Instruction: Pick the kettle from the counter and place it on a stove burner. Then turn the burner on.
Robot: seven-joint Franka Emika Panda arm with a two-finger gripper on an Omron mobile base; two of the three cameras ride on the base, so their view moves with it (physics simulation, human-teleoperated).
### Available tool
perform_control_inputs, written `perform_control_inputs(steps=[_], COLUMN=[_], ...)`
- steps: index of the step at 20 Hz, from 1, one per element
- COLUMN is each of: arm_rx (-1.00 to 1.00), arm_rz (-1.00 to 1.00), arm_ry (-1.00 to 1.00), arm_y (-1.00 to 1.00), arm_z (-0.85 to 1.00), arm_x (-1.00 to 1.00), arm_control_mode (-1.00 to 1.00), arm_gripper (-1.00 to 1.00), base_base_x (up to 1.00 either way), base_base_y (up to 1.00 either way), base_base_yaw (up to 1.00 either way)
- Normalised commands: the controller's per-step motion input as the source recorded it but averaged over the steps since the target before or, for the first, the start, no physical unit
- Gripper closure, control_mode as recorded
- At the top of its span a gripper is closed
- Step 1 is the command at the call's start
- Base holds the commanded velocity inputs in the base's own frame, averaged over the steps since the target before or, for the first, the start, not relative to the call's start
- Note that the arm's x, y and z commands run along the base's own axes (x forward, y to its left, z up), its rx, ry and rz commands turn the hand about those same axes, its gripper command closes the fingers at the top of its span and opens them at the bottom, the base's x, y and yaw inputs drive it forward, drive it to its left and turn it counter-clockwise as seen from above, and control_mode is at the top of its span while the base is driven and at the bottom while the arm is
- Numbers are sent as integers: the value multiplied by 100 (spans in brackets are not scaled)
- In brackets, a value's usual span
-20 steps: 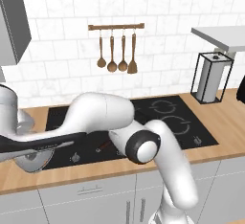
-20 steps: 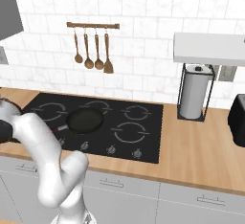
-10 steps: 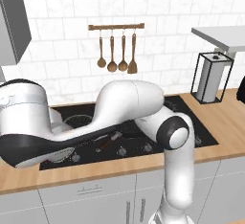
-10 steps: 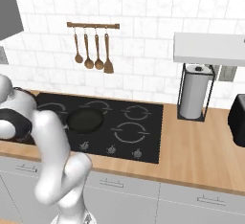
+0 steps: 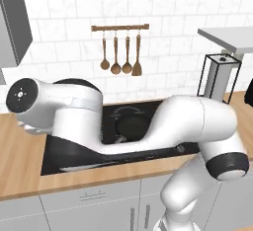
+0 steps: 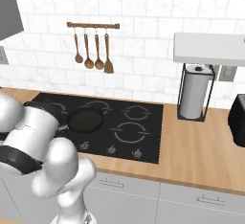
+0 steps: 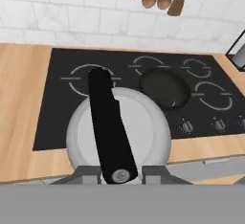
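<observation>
Along the tiled wall, light plank-grain wooden counter (image 7: 21, 98). Set into it, flat glossy black stove (image 7: 62, 60) with white ring markings, silver knobs (image 7: 185, 127) in front. Round black frying pan (image 7: 162, 88) on a middle ring. Squat, smooth silvery kettle (image 7: 143, 132), black bar handle, hanging over stove's front-left edge, pinched tight in gripper (image 7: 122, 174). Arm folded low, leftward.

The kettle (image 7: 118, 132) hides the stove's (image 7: 57, 103) front edge and part of one ring marking; its black handle (image 7: 109, 127) crosses that marking. The arm screens much of the frying pan (image 5: 132, 125) from the left base view.
</observation>
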Motion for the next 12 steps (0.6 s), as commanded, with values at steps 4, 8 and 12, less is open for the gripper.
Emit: perform_control_inputs(steps=[4, 8, 12], arm_rx=[35, 17, 1], arm_rz=[3, 1, 3], arm_ry=[-3, 13, 37], arm_y=[-79, -75, -55], arm_z=[7, 2, 0], arm_x=[72, 81, 86], arm_control_mode=[-100, -100, -100], arm_gripper=[100, 100, 100], base_base_x=[0, 0, 0], base_base_y=[0, 0, 0], base_base_yaw=[0, 0, 0])
